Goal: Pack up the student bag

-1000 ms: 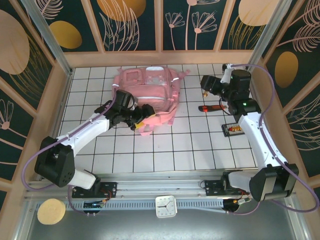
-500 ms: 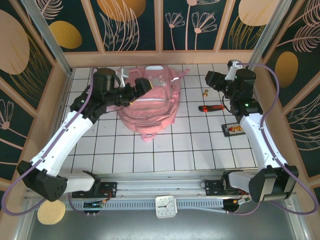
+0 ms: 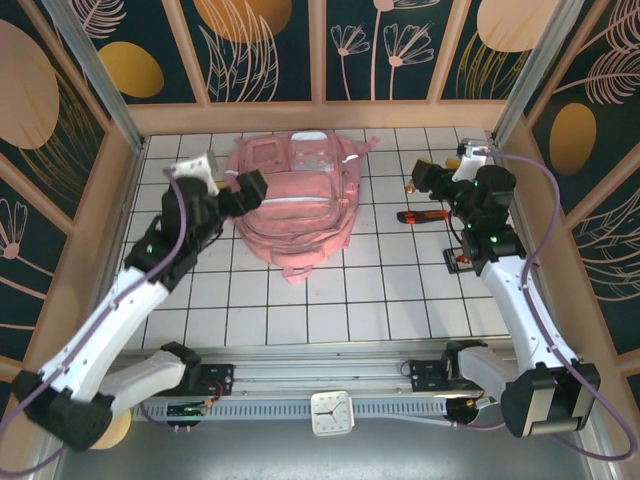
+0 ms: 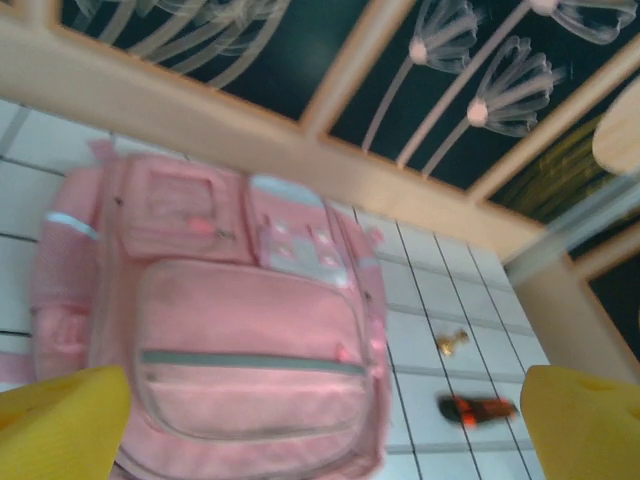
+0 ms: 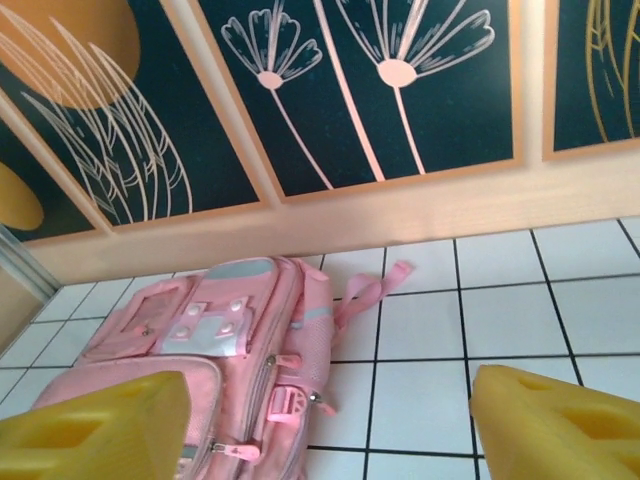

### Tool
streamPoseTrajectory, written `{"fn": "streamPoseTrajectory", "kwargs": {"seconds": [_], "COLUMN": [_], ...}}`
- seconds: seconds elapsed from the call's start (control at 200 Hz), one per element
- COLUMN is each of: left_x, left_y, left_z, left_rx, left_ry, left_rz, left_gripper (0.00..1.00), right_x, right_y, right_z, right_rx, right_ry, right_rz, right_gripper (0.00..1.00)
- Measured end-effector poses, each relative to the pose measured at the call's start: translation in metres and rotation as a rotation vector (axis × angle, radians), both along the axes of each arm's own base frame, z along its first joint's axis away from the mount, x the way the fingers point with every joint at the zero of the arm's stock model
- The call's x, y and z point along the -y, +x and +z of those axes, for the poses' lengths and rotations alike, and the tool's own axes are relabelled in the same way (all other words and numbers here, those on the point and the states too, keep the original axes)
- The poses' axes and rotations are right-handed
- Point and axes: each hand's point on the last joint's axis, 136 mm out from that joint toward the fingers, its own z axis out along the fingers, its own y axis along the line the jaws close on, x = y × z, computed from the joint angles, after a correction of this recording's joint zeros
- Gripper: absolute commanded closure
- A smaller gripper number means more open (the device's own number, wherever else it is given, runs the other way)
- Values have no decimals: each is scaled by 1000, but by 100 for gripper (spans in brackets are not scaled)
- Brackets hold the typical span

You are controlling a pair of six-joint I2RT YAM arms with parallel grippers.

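The bag [image 3: 293, 210] lies flat on the tiled table [image 3: 330, 300], towards the back wall, front pockets up and its top end against the wall side. A strap [image 3: 366, 147] trails off its far right corner. From where I stand its zips look closed, the grey line across the big front pocket running unbroken, so I'd say nothing can go in until a zip is drawn.

The left hand [image 3: 250, 188] hangs over the bag's left edge, released, its yellow fingers [image 4: 62, 425] spread wide with nothing between them. It points nearly level across the bag, which suits a reach for a zip pull or a fold of fabric, though which one I can't tell.

The right hand [image 3: 422, 178] is also let go and carries nothing. It sits off the bag's right side and looks along the table at the bag's top corner and strap.

The loose things lie on that right side, apart from the bag: an orange-and-black stick [image 3: 420, 216], a small brass piece [image 3: 411, 186] and a dark tray [image 3: 460, 262] partly under the right arm. That layout makes the right hand the likely one to fetch while the left works the bag
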Motion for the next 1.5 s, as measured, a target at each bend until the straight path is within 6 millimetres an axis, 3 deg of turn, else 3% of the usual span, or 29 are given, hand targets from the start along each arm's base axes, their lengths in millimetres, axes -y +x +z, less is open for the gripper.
{"fn": "streamPoseTrajectory", "kwargs": {"seconds": [0.095,0.185,0.285,0.435,0.655,0.711,0.986,1.306,1.501], "left_x": [-33,-54,-71,-97,-118,-121,-129,-128,-140], "left_y": [-17,-27,-34,-47,-59,-60,-61,-47,-31], "left_z": [-18,-21,-26,-49,-68,-69,-76,-105,-120], "left_rx": [59,101,123,124,139,139,138,108,94], "left_ry": [-16,-12,17,83,190,213,309,395,423], "left_rz": [126,213,279,382,455,465,497,511,554], "left_gripper": [1,1,1,1,1,1,1,1,1], "right_x": [7,18,37,60,60,60,62,70,74], "right_y": [-3,-5,-6,-2,28,34,47,17,6], "right_z": [-14,-38,-81,-144,-181,-190,-202,-218,-219], "right_rx": [-2,-18,-71,-177,-178,-179,-137,-72,-15], "right_ry": [-43,-103,-149,-176,-201,-202,-213,-201,-184], "right_rz": [-32,-76,-129,-192,-184,-181,-183,-209,-217], "right_gripper": [12,11,11,11,11,4,1,1,1]}}
